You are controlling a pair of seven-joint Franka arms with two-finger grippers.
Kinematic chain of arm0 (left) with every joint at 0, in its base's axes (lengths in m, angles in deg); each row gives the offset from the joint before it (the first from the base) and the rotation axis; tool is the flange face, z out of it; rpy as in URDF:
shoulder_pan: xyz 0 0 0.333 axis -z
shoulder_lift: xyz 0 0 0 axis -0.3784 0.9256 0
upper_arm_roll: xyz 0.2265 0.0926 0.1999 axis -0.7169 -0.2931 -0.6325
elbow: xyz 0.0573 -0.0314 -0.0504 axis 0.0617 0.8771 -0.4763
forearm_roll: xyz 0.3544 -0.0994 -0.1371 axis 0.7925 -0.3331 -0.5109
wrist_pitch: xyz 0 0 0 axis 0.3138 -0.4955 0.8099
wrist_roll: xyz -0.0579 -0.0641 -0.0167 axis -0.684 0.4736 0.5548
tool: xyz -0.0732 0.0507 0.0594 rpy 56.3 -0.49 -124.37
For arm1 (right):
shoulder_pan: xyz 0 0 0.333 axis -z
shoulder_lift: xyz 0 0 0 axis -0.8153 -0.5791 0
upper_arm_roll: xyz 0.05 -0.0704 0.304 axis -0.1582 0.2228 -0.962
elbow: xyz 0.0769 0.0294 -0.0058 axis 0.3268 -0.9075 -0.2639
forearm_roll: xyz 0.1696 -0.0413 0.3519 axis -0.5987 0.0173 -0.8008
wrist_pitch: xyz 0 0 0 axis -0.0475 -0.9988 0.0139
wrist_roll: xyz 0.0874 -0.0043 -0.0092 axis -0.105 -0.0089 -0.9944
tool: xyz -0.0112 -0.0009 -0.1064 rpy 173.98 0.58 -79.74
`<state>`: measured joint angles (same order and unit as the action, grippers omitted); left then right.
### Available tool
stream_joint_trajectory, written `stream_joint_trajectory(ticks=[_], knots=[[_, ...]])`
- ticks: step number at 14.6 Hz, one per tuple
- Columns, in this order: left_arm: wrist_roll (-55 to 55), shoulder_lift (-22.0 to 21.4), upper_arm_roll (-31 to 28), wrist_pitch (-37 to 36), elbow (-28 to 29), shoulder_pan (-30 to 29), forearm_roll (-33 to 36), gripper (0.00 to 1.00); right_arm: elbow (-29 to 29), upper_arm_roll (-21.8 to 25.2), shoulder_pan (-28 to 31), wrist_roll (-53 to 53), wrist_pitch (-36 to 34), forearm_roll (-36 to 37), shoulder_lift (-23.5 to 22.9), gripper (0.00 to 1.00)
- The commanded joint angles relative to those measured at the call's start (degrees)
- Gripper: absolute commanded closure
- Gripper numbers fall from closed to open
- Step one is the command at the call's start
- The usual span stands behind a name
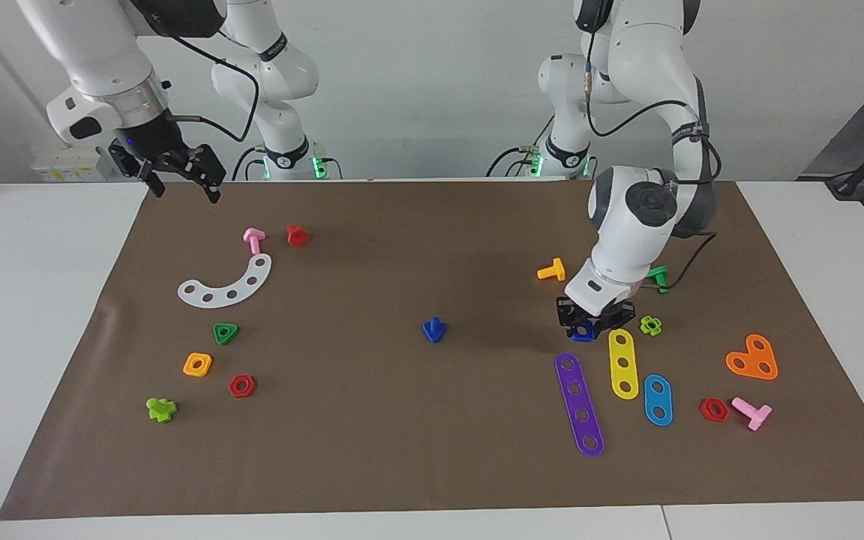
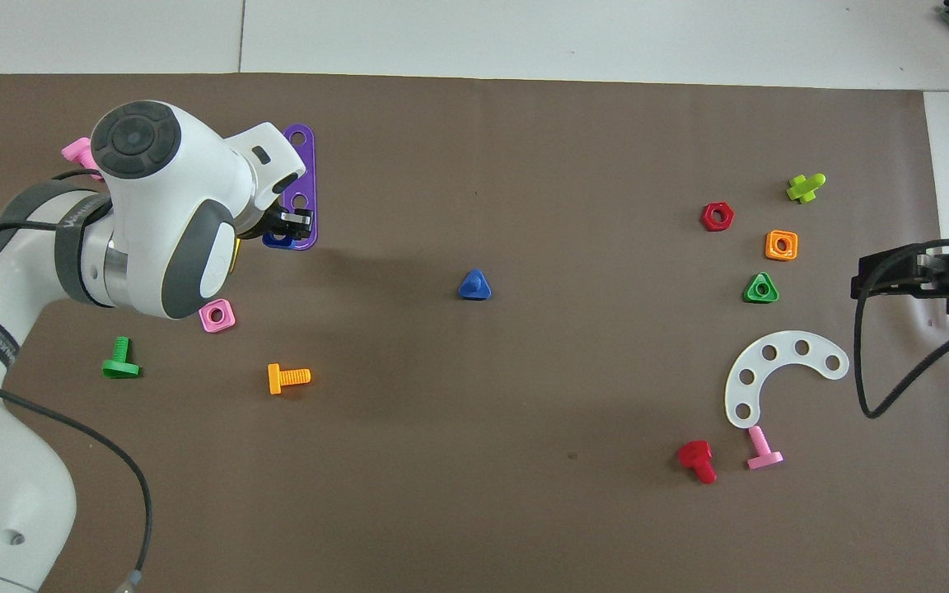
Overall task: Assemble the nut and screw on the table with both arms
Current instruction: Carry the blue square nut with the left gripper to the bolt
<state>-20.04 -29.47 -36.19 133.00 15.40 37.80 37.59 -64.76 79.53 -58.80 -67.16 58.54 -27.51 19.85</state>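
Dark-blue square nut raised above mat, between gripper fingers, dark-blue triangular-headed screw head-down, shaft up, mid-mat

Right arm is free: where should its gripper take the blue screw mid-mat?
The screw stands on its flat triangular head, shaft up. Probably best for the right gripper to come straight down and pinch the shaft; nothing crowds it.

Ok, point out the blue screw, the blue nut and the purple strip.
blue screw [image 1: 433, 329], facing view, its triangular head.
blue nut [image 1: 583, 332], facing view, its visible edge.
purple strip [image 1: 580, 405], facing view, its middle.
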Motion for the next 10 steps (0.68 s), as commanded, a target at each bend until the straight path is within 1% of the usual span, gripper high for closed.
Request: stream_joint_trajectory(ticks=[1,4,6,8,10], knots=[[-3.26,2.87,-1.15,-2.10,-4.63,3.67,1.03,1.00,-0.58,0.20,0.23,-1.44,-0.47,-1.28,0.84,0.00],[-7.12,4.63,-1.15,-4.21,-8.32,7.10,0.94,1.00,-0.50,0.20,0.14,-1.44,-0.47,-1.28,0.84,0.00],[-10.81,5.77,-1.15,-4.21,-10.69,9.73,0.86,1.00,-0.58,0.20,0.23,-1.44,-0.47,-1.28,0.84,0.00],[-11.96,6.04,-1.06,-3.51,-10.79,12.54,0.68,1.00,-0.58,0.20,0.23,-1.44,-0.47,-1.28,0.84,0.00],[-14.16,6.39,-1.06,-2.90,-10.88,13.96,0.50,1.00,-0.58,0.20,0.14,-1.44,-0.47,-1.28,0.84,0.00]])
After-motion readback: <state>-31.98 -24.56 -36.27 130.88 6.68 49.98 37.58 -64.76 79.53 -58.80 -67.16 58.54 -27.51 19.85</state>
